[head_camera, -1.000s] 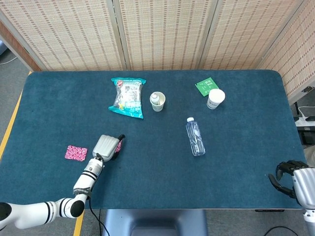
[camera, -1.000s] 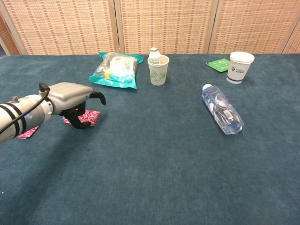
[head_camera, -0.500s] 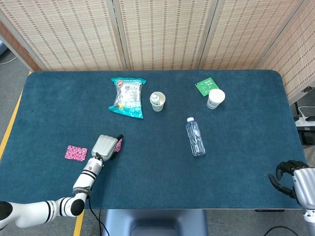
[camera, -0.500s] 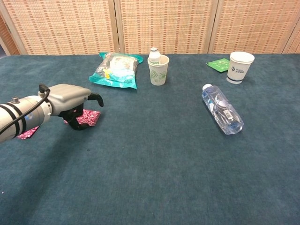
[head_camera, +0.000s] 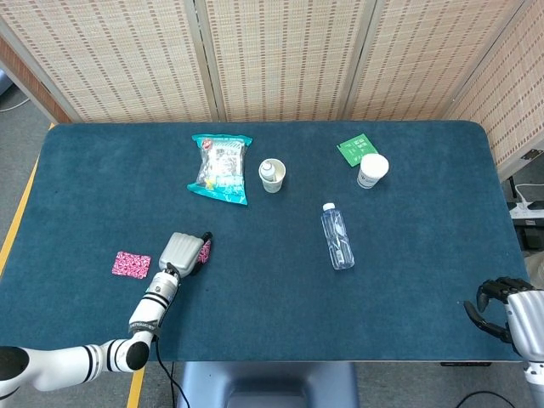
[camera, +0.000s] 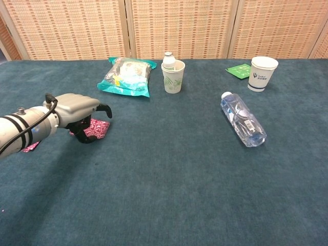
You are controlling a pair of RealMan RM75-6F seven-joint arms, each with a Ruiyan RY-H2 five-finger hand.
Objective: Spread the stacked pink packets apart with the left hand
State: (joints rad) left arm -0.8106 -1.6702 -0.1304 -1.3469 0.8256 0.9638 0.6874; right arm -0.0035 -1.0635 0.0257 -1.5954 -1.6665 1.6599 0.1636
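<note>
- Chest view shows the left hand [camera: 77, 106] with fingers curled down onto a pink packet [camera: 97, 127], which has stayed about in place in the last second.
- Second packet [head_camera: 131, 264] lies well apart to the left, so the spreading looks nearly done.
- Right hand [head_camera: 501, 308] idles curled and empty at the table [head_camera: 408, 280] edge.

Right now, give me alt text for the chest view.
The left hand rests over a pink packet on a blue table; a second pink packet peeks out behind its arm. Beyond lie a snack bag, two cups and a bottle.
</note>
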